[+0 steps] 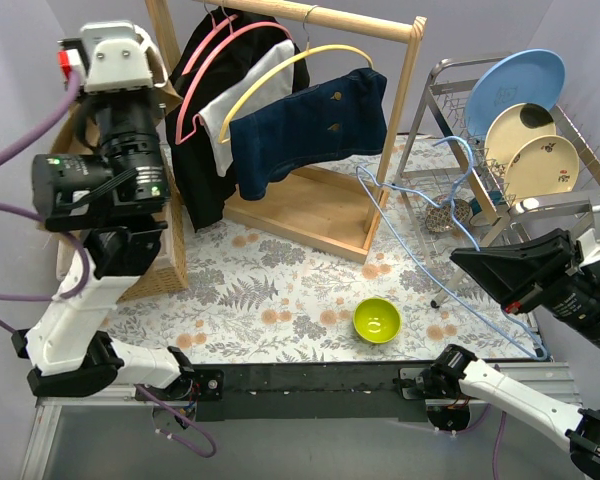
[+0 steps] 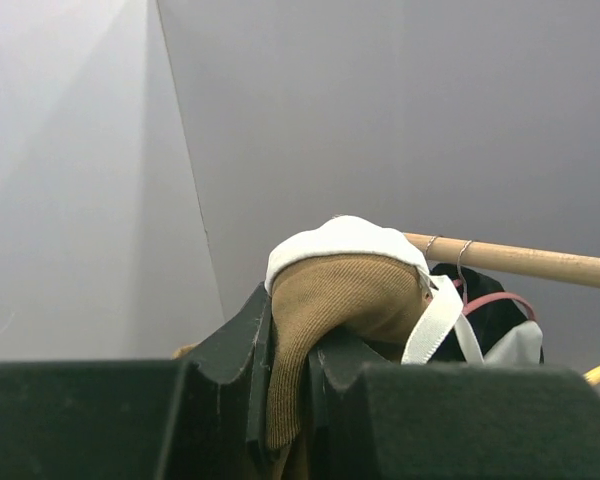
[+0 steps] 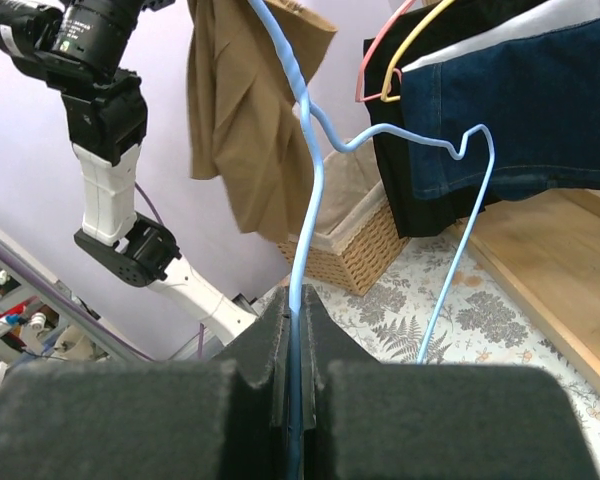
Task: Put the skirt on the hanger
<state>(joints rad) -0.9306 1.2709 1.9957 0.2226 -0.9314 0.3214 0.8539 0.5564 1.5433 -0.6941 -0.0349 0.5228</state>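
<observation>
The brown skirt (image 2: 340, 290), with a white waistband, is pinched between my left gripper's (image 2: 288, 340) fingers and held high at the left. In the right wrist view it hangs as a brown sheet (image 3: 245, 110) from the raised left arm. In the top view only scraps of it (image 1: 168, 92) show behind that arm. My right gripper (image 3: 298, 320) is shut on the wire of the light blue hanger (image 3: 315, 170). In the top view this gripper (image 1: 458, 260) is at the right, and the hanger (image 1: 375, 205) slants over the table towards the rack.
A wooden clothes rack (image 1: 320, 210) stands at the back with a black garment (image 1: 200, 150) and a navy garment (image 1: 310, 125) on pink and yellow hangers. A wicker basket (image 1: 165, 260) is at left, a green bowl (image 1: 377, 320) in front, a dish rack with plates (image 1: 520, 110) at right.
</observation>
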